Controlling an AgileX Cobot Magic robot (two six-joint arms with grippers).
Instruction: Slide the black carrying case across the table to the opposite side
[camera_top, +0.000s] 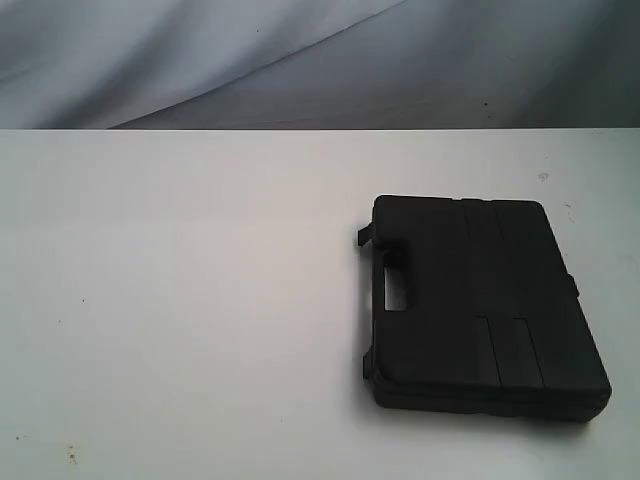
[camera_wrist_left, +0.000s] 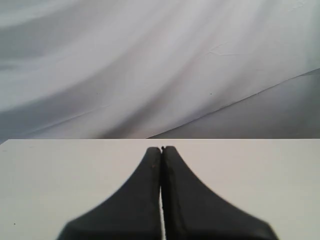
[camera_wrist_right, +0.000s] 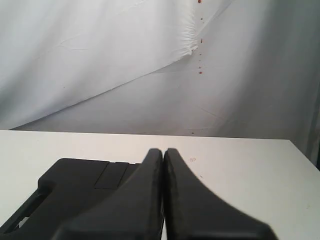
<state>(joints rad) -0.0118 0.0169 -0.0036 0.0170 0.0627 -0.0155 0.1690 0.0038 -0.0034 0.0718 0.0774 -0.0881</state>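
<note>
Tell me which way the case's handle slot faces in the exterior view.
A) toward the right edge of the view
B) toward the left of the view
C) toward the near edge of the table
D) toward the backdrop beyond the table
B: the handle slot is cut into the left edge of the case, on the side where the wider stretch of the table lies.

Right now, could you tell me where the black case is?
In the exterior view the case lies flat on the right half of the white table. The right wrist view shows it close to the right end effector.
</note>
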